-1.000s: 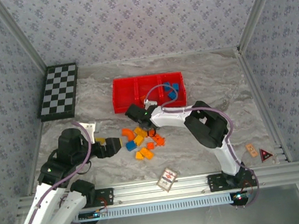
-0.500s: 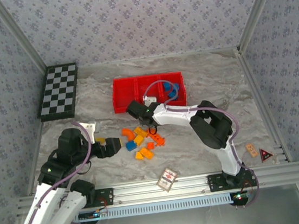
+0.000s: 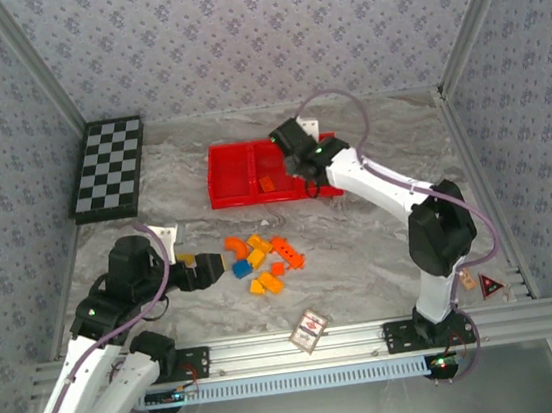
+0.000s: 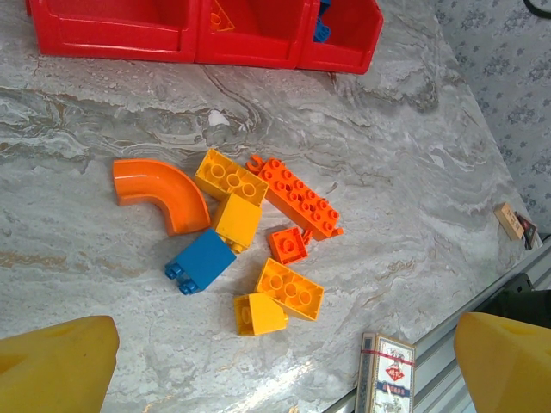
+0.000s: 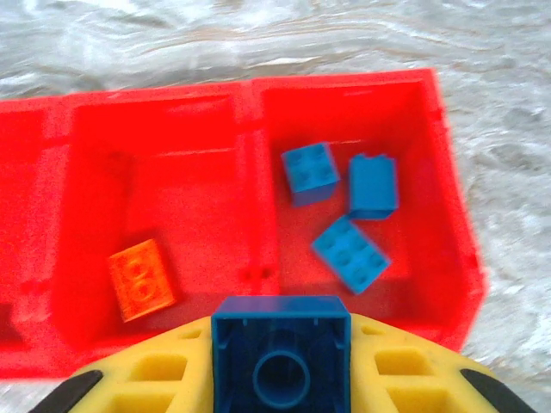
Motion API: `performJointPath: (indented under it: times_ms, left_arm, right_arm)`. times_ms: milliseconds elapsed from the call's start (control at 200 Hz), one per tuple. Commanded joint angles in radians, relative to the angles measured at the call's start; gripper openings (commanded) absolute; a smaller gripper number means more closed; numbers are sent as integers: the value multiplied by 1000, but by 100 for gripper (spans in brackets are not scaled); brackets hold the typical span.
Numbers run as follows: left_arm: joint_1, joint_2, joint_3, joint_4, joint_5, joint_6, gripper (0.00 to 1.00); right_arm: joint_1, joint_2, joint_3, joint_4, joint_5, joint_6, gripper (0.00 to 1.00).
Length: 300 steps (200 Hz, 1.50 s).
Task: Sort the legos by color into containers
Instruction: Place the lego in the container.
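- Moved up from the loose legos [image 3: 262, 259], right gripper [image 3: 295, 159] now hangs over the red tray [image 3: 230, 177].
- On the left, left gripper [image 3: 215, 266] stands wide open beside those legos.
- On the right, right gripper clamps a blue brick [image 5: 281, 353] above the end compartment [image 5: 405, 129], which holds blue bricks.

Tray [image 3: 228, 187]: bright red. Its right compartment: three blue bricks [image 5: 351, 251]. Its middle compartment: one orange brick [image 5: 142, 279].
Loose legos [image 4: 237, 219] in front of tray: yellow-orange, red-orange, one blue.
Right gripper [image 5: 281, 383]: yellow fingers [image 5: 155, 379] on held blue brick [image 5: 281, 340].
Table [image 4: 387, 172]: grey-white marbling.
Checkerboard [image 3: 108, 169] left of tray: black-and-white squares.
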Motion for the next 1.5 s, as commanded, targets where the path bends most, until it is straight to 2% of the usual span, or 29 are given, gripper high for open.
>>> performJointPath:
  times_ms: [0,165,355,450,525,695,999,1279,1494]
  left_arm:
    - [9,2,4,-5,-1,-11,100]
    - [11,11,5,-9,-4,-12,100]
    - [11,14,7,-10,-11,-12,100]
    - [12,16,7,-11,-13,-12,100]
    - [12,20,7,-12,-13,-12,100]
    - [12,26,8,-13,-13,-12,100]
    - [13,26,8,-14,-14,-13,100]
    - [14,28,8,-13,-13,-12,100]
    - [17,25,8,-12,-13,-12,100]
  right_arm:
    - [-65,33,44,-47,-82,-91,21]
    - [-135,137,137,-89,-160,-139,22]
    - [-158,232,210,-129,-199,-172,24]
    - [-161,236,200,-116,-206,-168,28]
    - [-163,237,196,-117,-204,-165,36]
    - [-163,228,180,-118,-196,-170,43]
    - [-160,165,134,-109,-192,-179,53]
    - [-128,-13,-34,-62,-239,-174,61]
    - [-78,-141,-181,-62,-295,-209,76]
